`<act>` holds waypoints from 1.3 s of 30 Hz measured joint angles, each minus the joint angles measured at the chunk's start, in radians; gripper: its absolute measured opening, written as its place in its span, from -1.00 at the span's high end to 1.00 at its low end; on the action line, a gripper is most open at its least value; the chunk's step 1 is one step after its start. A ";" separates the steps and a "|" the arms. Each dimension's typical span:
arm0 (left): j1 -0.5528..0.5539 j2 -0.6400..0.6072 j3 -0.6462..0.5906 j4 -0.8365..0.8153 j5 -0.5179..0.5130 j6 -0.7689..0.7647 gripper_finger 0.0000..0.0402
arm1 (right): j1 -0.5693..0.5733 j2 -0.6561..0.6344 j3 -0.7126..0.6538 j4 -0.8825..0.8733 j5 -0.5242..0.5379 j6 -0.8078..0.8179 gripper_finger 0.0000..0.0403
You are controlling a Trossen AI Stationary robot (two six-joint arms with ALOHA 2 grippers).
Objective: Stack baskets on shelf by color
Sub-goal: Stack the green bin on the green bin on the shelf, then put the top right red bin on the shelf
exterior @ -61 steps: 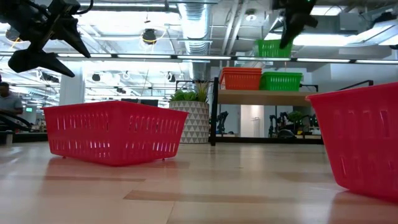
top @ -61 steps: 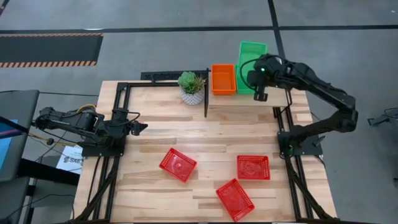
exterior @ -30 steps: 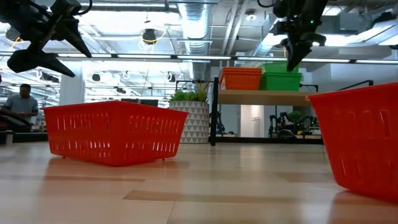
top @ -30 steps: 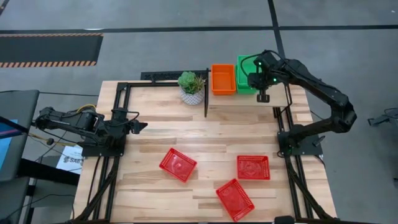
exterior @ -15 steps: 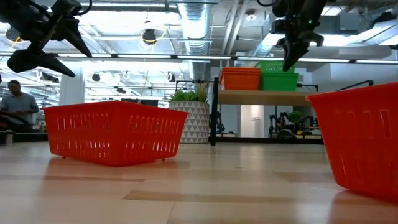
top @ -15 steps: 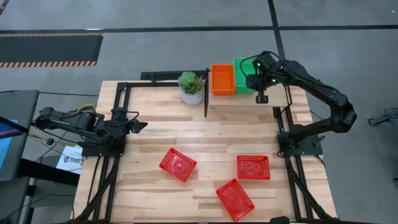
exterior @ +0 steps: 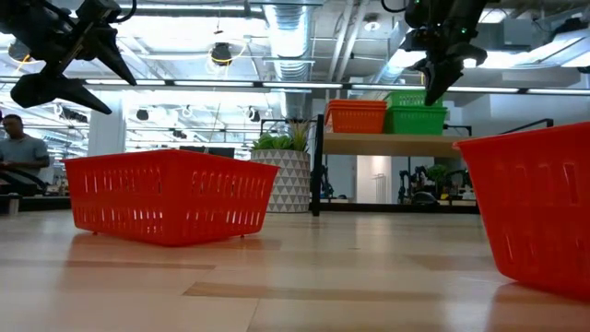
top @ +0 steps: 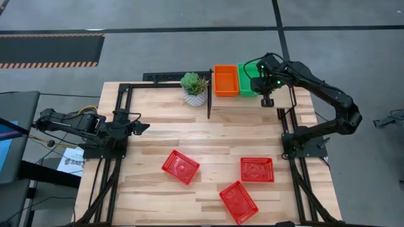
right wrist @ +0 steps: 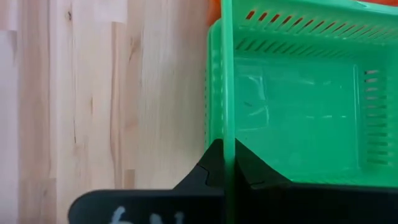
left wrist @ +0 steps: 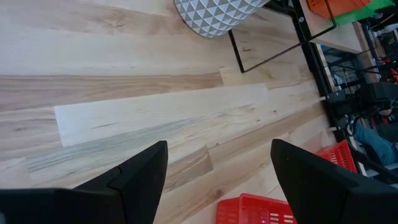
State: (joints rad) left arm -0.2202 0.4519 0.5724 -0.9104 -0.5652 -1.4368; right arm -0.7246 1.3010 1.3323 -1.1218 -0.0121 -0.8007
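Observation:
Two green baskets, one in the other (top: 247, 77), stand on the shelf (top: 240, 101) beside an orange basket (top: 226, 80). My right gripper (top: 266, 96) is shut on the upper green basket (exterior: 407, 97) at its near end. Three red baskets (top: 180, 166) (top: 257, 169) (top: 238, 202) rest flat on the tabletop. My left gripper (top: 144, 129) is open and empty at the table's left edge, above the table. My right gripper pinches the rim of the upper green basket's near wall (right wrist: 228, 124), one finger inside the basket and one outside. The fingers come from above, pointing down. The basket sits partly inside the lower green basket (right wrist: 213, 93), slightly tilted.
A white-potted plant (top: 194, 89) stands on the table just left of the shelf's black frame (top: 209, 94). A person (exterior: 14, 152) shows in the room beyond the table. Bare wood lies between the shelf and the red baskets.
My right gripper, still shut on the green basket, has carried it a little toward the orange basket and down, so it now sits lower in the other green basket.

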 joint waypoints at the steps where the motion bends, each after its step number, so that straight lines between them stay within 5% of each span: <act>1: 0.000 0.000 0.000 0.000 0.000 0.000 -0.36 | 0.000 0.000 0.000 0.001 0.000 0.010 0.94; 7: 0.000 0.000 0.000 0.000 0.000 0.000 -0.36 | 0.000 0.000 0.000 0.000 0.003 0.034 0.86; 21: 0.000 0.000 0.000 0.000 0.000 0.000 -0.36 | 0.000 0.000 0.003 0.000 0.012 0.079 0.24; 29: 0.000 0.000 0.000 0.000 0.001 0.004 -0.36 | 0.000 0.000 0.136 -0.037 0.013 0.153 -0.02; 33: 0.000 0.000 0.000 0.000 0.011 0.008 -0.36 | 0.013 0.000 0.248 -0.145 0.012 0.279 -0.06; 39: 0.000 0.000 0.000 0.000 0.027 0.010 -0.36 | 0.081 -0.005 0.360 -0.443 -0.056 0.703 -0.05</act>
State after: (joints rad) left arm -0.2203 0.4519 0.5724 -0.9108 -0.5385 -1.4265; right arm -0.6438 1.2957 1.6927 -1.5649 -0.0683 -0.0972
